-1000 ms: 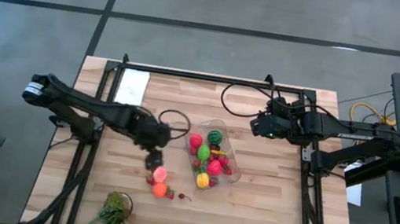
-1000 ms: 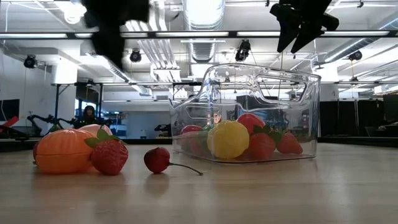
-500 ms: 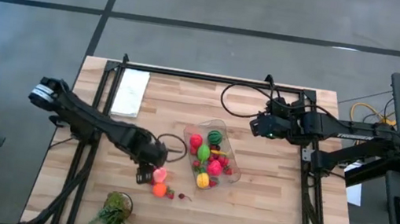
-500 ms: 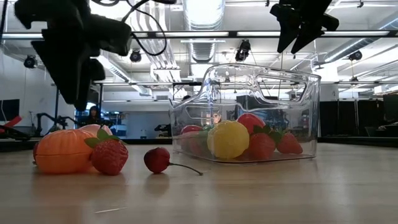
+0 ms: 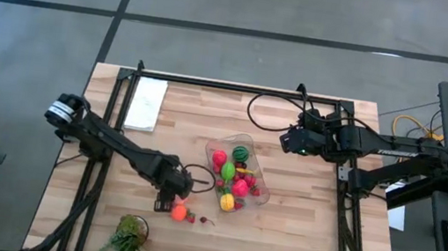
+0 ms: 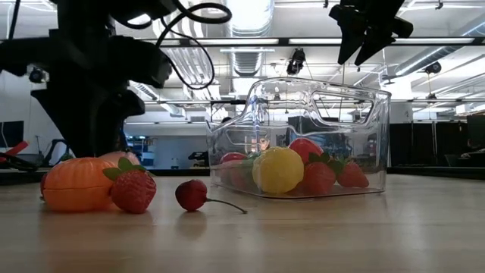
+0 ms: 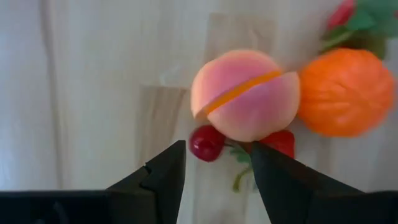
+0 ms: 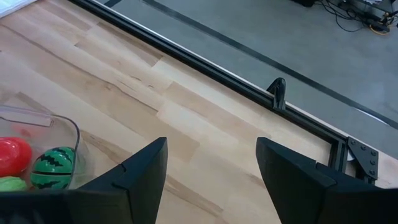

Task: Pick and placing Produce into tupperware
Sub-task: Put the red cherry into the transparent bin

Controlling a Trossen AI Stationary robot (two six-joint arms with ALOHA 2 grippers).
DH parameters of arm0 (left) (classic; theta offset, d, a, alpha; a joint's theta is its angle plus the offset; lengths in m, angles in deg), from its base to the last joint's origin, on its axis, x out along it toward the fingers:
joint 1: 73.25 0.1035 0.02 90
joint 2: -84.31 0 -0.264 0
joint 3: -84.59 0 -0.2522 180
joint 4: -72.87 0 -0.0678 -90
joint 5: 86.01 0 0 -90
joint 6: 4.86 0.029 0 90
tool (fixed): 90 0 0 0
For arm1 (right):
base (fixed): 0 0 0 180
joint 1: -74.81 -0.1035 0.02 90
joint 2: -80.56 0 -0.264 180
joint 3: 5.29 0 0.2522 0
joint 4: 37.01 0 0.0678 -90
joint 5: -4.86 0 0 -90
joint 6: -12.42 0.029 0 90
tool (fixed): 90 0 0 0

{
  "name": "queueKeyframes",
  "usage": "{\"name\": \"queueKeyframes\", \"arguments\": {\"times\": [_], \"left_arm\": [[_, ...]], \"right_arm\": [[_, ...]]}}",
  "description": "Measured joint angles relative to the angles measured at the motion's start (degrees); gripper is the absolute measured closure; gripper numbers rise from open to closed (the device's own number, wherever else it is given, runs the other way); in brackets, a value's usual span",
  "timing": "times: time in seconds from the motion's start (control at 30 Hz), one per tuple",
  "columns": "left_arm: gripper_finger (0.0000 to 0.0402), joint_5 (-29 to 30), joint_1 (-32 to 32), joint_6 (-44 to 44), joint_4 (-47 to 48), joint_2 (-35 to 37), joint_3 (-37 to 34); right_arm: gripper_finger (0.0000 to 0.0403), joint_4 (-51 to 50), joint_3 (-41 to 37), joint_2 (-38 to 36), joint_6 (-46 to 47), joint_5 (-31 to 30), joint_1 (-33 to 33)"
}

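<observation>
The clear tupperware (image 5: 237, 175) (image 6: 303, 136) stands mid-table with several produce pieces inside. Left of it, loose produce rests on the wood: a pink peach (image 7: 245, 93), an orange piece (image 5: 180, 212) (image 6: 76, 184), a strawberry (image 6: 134, 189) and a cherry (image 6: 192, 194). My left gripper (image 5: 167, 199) (image 7: 217, 171) hangs open just above these pieces. In the left wrist view the peach lies just beyond its fingertips, with a cherry (image 7: 207, 142) between them. It hides the peach in the high view. My right gripper (image 5: 287, 139) (image 8: 211, 168) waits open, raised beyond the container's far right side.
A leafy green tuft (image 5: 129, 234) lies near the table's near edge, left of centre. A white paper sheet (image 5: 146, 102) sits at the far left. A black cable (image 5: 266, 114) loops over the far side. Black frame rails (image 5: 238, 88) border the table.
My left gripper has moved toward the table's near edge and come down over the loose produce left of the container. It now covers the pink peach in the high view. The produce and the container have stayed put.
</observation>
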Motion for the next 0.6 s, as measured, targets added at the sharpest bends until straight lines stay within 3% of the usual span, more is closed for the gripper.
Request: {"name": "queueKeyframes", "arguments": {"times": [0.6], "left_arm": [[0.0235, 1.1, 0.0, 1.0, -0.3, -3.5, -0.1]], "right_arm": [[0.0165, 0.0, 0.0, 0.0, 0.0, 0.0, 0.0]]}}
